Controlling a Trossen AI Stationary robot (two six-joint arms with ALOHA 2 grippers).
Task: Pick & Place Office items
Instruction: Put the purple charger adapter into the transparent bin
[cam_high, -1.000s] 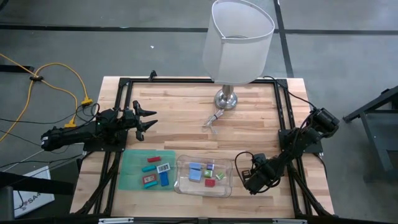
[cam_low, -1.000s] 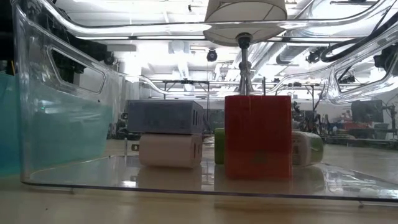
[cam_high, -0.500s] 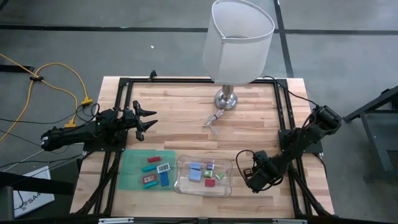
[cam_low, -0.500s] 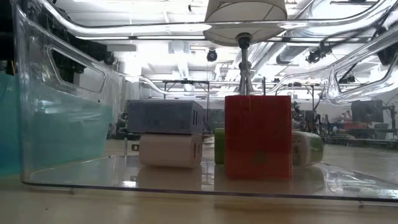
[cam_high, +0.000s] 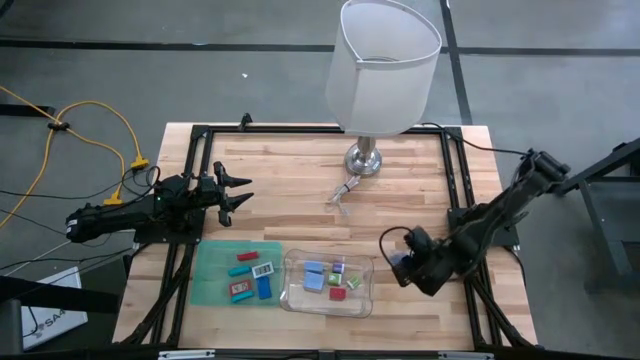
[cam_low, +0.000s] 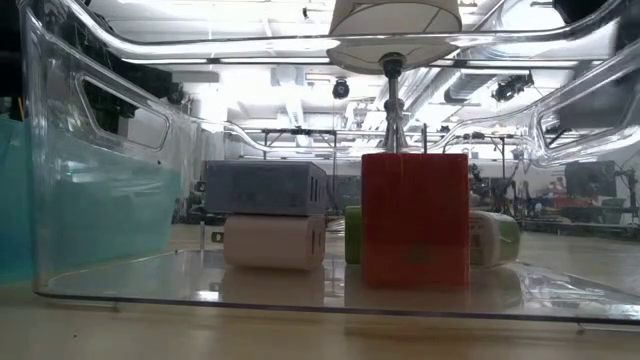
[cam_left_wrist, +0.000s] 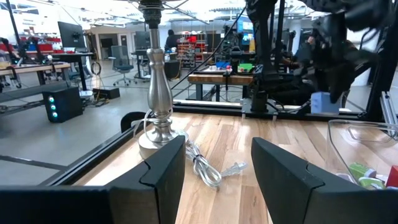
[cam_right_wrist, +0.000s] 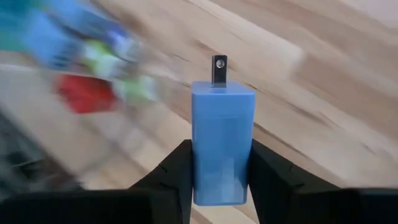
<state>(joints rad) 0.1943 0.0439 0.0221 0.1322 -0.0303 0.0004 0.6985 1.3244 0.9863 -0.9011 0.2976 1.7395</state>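
Right pincer (cam_right_wrist: 219, 163) clamped on a light-blue blocky plug adapter (cam_right_wrist: 222, 140) with a metal prong, raised above the wooden table (cam_high: 290, 190) just right of the clear plastic tray (cam_high: 292, 301). Left pincer (cam_high: 236, 191) fingers apart, empty, at far-left table edge.

One lamp (cam_high: 383, 70), one green mat (cam_high: 215, 275) with six office items (cam_high: 250, 275), one clear tray (cam_high: 368, 290) holding about six more.
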